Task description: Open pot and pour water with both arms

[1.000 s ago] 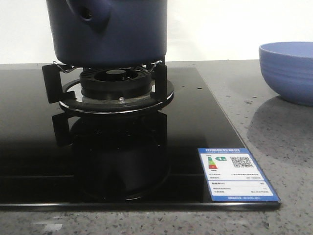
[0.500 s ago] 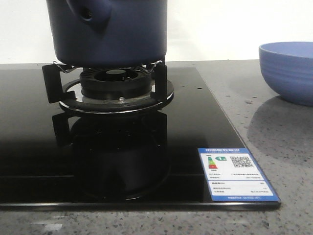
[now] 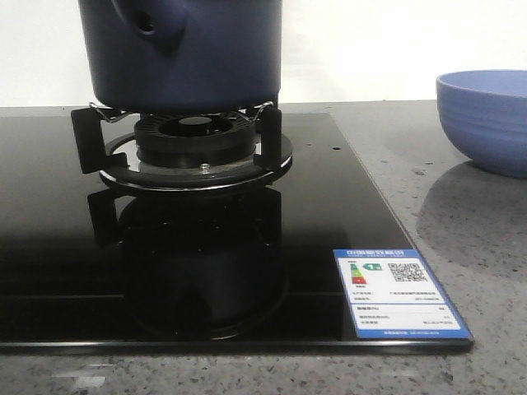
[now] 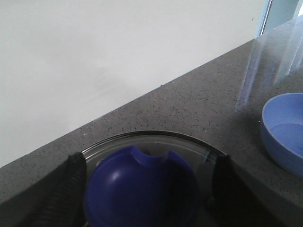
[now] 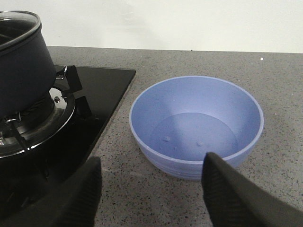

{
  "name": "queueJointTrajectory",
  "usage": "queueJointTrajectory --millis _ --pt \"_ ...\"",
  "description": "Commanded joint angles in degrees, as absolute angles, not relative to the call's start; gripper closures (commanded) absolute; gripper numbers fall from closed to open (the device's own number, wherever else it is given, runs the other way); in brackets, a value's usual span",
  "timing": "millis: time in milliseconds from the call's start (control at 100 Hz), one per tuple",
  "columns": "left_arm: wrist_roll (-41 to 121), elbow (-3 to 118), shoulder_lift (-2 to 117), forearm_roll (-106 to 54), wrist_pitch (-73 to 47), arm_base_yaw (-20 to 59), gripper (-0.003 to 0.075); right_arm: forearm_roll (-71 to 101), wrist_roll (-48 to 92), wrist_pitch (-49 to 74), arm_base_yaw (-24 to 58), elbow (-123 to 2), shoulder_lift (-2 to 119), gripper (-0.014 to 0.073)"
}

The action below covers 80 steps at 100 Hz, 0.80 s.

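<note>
The left gripper (image 4: 147, 189) is seen only in the left wrist view, its two dark ribbed fingers (image 4: 66, 189) spread wide on either side of a rounded, glossy blue knob (image 4: 142, 187) with a notch in its far edge. Whether the fingers touch the knob cannot be told. Around the knob a glass lid (image 4: 156, 140) with a thin metal rim is seen, which closes the pot; the pot's body is hidden in this view.

The right gripper (image 5: 156, 198) is shown only in the right wrist view, its black textured fingers (image 5: 236, 194) held wide apart with nothing between them, above the speckled grey stone bench (image 5: 199, 66). Just beyond it a light-blue bowl (image 5: 196, 127) is seen, smooth inside and ribbed outside. Well to one side of this gripper the pot (image 5: 21, 71) stands on the burner (image 5: 52, 113).

Neither gripper is seen in the front view. There the pot (image 3: 206, 58) is shown as dark navy, matte and straight-sided, with a stubby side handle (image 3: 152, 25) ending in a round hole, resting on black pan supports (image 3: 86, 140) over a round burner on a glossy black glass hob (image 3: 329, 214). A blue-edged label (image 3: 399, 292) is stuck at the hob's near corner. The bowl (image 3: 486, 119) is cut off at the edge, standing on the bench apart from the hob
</note>
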State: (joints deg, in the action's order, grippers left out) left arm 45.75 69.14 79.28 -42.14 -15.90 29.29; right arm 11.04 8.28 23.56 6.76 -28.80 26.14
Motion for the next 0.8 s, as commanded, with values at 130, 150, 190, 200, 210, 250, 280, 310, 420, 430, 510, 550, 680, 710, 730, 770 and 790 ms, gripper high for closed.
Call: queueJointTrajectory --millis 130,150,190,200,210,250,280,310,420,430,510,550,680,710,730,770,790 --pt "46.46 70.64 77.21 -43.64 -15.07 28.89 0.0211 10.70 8.89 19.70 6.69 -30.87 26.93 0.0176" --pt "46.46 70.64 77.35 -43.75 -15.29 28.89 0.0211 10.70 8.89 19.70 6.69 -30.87 26.93 0.0176" --pt "46.46 70.64 77.80 -43.75 -15.55 28.89 0.0211 10.70 8.89 19.70 6.69 -30.87 26.93 0.0176" --pt "46.46 70.64 77.76 -43.75 -15.67 28.89 0.0211 10.70 8.89 19.70 6.69 -30.87 26.93 0.0176" --pt "46.46 70.64 77.91 -43.75 -15.65 28.89 0.0211 10.70 8.89 19.70 6.69 -30.87 26.93 0.0176" --pt "46.46 70.64 78.24 -43.64 -15.80 28.89 0.0211 10.70 8.89 19.70 6.69 -30.87 26.93 0.0176" --pt "46.46 70.64 78.52 -43.64 -15.80 28.89 0.0211 10.70 8.89 19.70 6.69 -30.87 26.93 0.0176" --pt "46.46 70.64 78.69 -43.64 -15.67 28.89 0.0211 10.70 8.89 19.70 6.69 -30.87 26.93 0.0176" --pt "46.67 70.64 79.22 -43.52 -15.24 28.89 0.0211 10.70 8.89 19.70 6.69 -30.87 26.93 0.0176" --pt "46.67 70.64 79.22 -43.52 -15.24 28.89 0.0211 10.70 8.89 19.70 6.69 -30.87 26.93 0.0176" --pt "46.67 70.64 79.50 -43.28 -17.41 28.86 0.0211 10.70 8.89 19.70 6.69 -30.87 26.93 0.0176" --pt "46.67 70.64 79.50 -43.15 -18.45 28.86 0.0211 10.70 8.89 19.70 6.69 -30.87 26.93 0.0176" --pt "46.67 70.64 79.50 -42.07 -18.48 28.35 0.0211 10.70 8.89 19.70 6.69 -30.87 26.93 0.0176" --pt "46.67 70.64 79.50 -42.07 -18.59 28.03 0.0211 10.70 8.89 19.70 6.69 -30.87 26.93 0.0176" --pt "46.67 70.64 79.39 -42.07 -18.69 27.84 0.0211 10.70 8.89 19.70 6.69 -30.87 26.93 0.0176" --pt "46.67 70.64 78.87 -42.19 -18.69 27.36 0.0211 10.70 8.89 19.70 6.69 -30.87 26.93 0.0176" --pt "46.67 70.64 78.68 -42.29 -18.69 27.19 0.0211 10.70 8.89 19.70 6.69 -30.87 26.93 0.0176"
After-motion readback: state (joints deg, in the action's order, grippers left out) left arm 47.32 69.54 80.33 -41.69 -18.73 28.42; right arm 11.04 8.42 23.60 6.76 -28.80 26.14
